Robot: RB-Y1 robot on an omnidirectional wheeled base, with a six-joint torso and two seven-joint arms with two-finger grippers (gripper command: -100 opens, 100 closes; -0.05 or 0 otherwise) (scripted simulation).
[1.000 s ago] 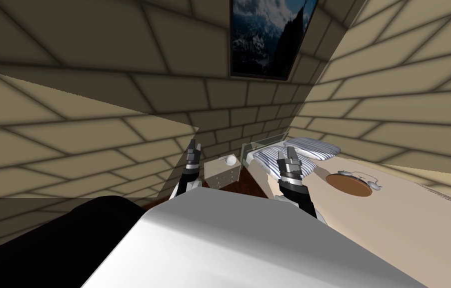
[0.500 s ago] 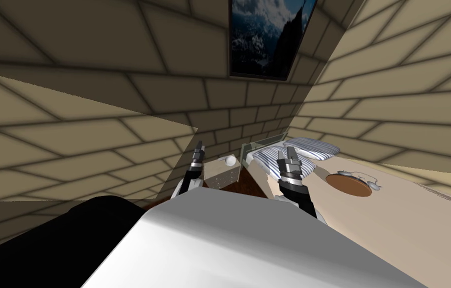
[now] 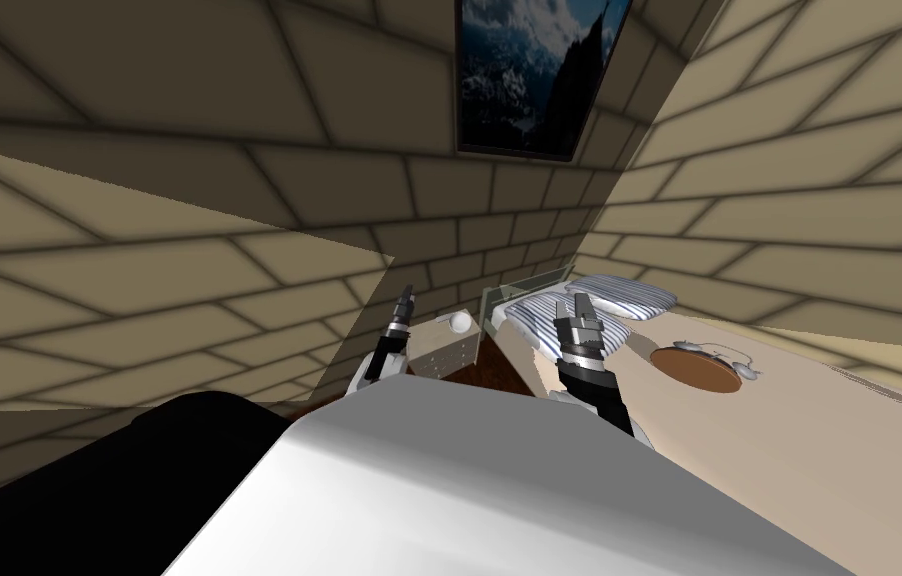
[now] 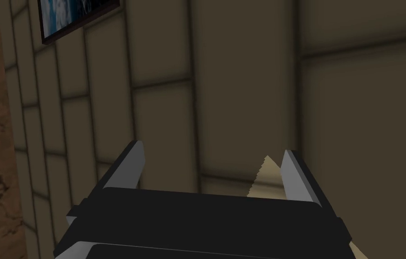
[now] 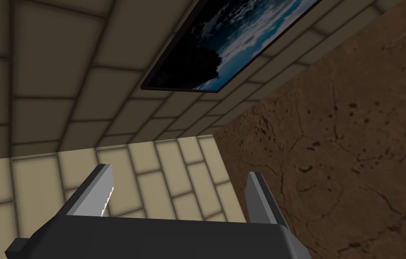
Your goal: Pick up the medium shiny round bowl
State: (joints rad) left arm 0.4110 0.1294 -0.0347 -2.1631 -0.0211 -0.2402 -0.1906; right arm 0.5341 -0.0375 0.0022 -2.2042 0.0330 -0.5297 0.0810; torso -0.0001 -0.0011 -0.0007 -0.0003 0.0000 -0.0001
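A small pale round bowl point(image 3: 460, 321) sits on top of a light bedside cabinet point(image 3: 446, 350) in the corner, seen in the head view. My left gripper point(image 3: 403, 296) is raised just left of the cabinet, a short way from the bowl; in its wrist view the left gripper point(image 4: 213, 150) is open and holds nothing. My right gripper point(image 3: 577, 303) hangs over the near end of the bed, to the right of the cabinet. The right gripper point(image 5: 177, 171) is also open, with nothing between its fingers.
A bed point(image 3: 839, 450) with two striped pillows point(image 3: 622, 296) lies right of the cabinet, with a glassy headboard point(image 3: 529, 284) behind. A brown round alarm clock with two silvery bells rests on it. A brick wall closes the left side; a black area point(image 3: 59, 500) lies at lower left.
My left gripper has moved right, closer to the cabinet and the bowl. The right arm and the bowl have stayed where they were.
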